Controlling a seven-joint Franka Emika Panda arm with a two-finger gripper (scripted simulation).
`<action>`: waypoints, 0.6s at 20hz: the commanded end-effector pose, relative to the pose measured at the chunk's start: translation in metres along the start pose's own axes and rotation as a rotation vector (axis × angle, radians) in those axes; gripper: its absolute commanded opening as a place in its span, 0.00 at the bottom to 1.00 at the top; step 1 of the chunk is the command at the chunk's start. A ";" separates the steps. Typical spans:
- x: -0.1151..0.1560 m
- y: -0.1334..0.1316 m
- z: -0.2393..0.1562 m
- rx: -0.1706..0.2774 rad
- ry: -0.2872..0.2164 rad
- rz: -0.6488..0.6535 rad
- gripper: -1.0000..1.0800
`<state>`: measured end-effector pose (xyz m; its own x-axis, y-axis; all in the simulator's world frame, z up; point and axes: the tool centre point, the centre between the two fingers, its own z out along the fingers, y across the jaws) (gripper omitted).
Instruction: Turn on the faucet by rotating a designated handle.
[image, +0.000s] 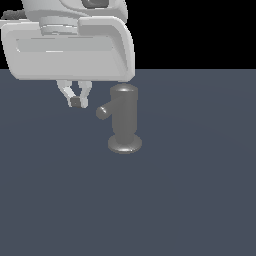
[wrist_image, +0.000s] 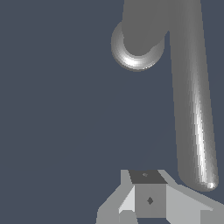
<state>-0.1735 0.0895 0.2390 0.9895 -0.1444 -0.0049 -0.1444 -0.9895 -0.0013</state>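
While upright on the desk: faucet (image: 124, 120) standing near the middle of the exterior view, flared disc base flat on the dark blue-grey desk (image: 190, 200), domed top just under the arm's white housing (image: 70, 47).
Faucet in wrist view: thick grey body (wrist_image: 140, 22) and round base seen from above.
Handle: thin grey rod (image: 104, 111) with rounded tip, sticking out from the upper part of the cylinder toward the exterior view's left and toward the camera.
Handle in wrist view: long shiny rod (wrist_image: 194, 109), rounded tip ending just beside the fingers.
End effector: hanging (image: 76, 100) below the white housing, on the exterior view's left of the faucet, at about the height of the handle.
Finger state: pressed together or nearly so, tips meeting with no clear gap, nothing pinched between them.
Contact: none visible; fingertips (wrist_image: 148, 199) close to the handle's tip yet apart from it in both views.
Relation: end effector beside the handle, not around it; well clear of the faucet body.
Surroundings: plain desk surface, black backdrop above its far edge.
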 end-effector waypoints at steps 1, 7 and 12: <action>0.004 -0.004 0.009 0.001 0.003 0.005 0.00; 0.009 -0.007 0.019 0.000 0.004 0.011 0.00; 0.009 -0.008 0.019 0.000 0.005 0.012 0.00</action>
<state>-0.1638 0.0957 0.2200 0.9878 -0.1556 -0.0008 -0.1556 -0.9878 -0.0012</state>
